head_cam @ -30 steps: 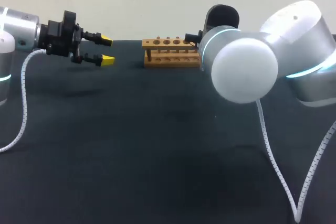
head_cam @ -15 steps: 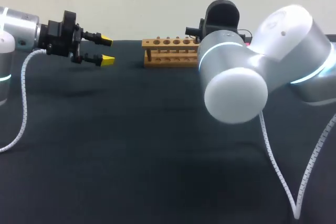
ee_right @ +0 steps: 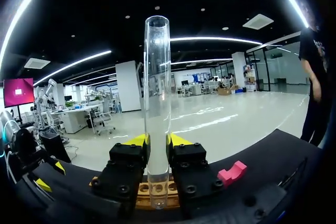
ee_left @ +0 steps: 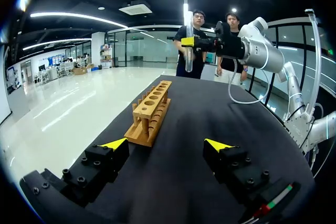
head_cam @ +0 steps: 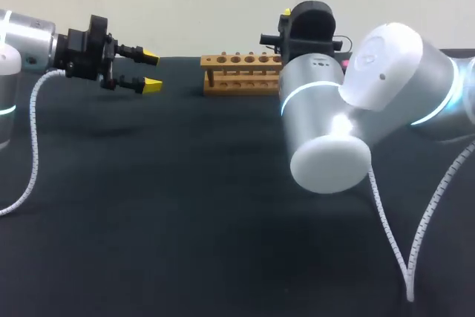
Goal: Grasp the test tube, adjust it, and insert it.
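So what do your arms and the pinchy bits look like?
Both arms, left arm and right arm, are fat silver tubes with round white caps and glowing blue-green rings. A white curly cable hangs off each. The left tool and right tool are black blocks with bright yellow tips.

A dark desk [head_cam: 185,206] is spanning the work area. A small pink block [ee_right: 232,173], possibly a plastic clip, is lying on the desk surface toward its far edge, right of centre.
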Motion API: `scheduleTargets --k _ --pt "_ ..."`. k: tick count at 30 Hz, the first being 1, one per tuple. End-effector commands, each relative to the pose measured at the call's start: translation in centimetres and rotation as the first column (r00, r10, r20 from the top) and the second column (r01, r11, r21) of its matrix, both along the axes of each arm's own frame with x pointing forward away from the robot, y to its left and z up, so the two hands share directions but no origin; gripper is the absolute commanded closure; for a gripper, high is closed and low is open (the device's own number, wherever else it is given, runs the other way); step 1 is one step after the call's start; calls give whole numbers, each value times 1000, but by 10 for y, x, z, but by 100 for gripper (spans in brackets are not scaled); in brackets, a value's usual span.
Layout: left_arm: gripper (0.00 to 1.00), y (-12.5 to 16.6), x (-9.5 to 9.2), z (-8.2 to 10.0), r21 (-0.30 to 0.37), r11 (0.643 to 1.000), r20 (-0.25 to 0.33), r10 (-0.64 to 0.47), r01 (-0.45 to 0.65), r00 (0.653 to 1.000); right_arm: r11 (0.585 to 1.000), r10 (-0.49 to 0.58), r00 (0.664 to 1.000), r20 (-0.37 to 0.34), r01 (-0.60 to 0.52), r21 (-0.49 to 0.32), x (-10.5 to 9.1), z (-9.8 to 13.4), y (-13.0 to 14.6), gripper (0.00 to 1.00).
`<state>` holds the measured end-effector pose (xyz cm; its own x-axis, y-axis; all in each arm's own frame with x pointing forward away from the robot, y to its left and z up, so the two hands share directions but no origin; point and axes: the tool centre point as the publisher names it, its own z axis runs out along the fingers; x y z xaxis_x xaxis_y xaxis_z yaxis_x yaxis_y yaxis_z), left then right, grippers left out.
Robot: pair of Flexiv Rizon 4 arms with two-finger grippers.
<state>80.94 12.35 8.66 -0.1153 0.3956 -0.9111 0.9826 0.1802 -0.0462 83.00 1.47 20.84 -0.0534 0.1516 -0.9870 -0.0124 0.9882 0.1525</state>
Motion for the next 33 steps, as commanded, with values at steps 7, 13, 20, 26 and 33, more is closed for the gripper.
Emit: scheduleTargets --k 7,13,20,26,33 --pt "0 0 0 -1 -2 1000 3 0 0 1000 999 36 998 58 -36 -14 23 -7 13 100" --pt "0 0 0 -1 -2 1000 3 0 0 1000 998 59 996 70 -59 -5 33 -11 17 100" --pt "0 0 0 -1 -2 1000 3 0 0 1000 996 84 994 71 -84 -14 42 -20 19 100" --pt "0 0 0 -1 -2 1000 3 0 0 1000 994 104 991 79 -101 -36 49 -27 20 100" --pt "0 0 0 -1 -2 1000 3 0 0 1000 992 117 989 88 -112 -62 56 -35 18 100"
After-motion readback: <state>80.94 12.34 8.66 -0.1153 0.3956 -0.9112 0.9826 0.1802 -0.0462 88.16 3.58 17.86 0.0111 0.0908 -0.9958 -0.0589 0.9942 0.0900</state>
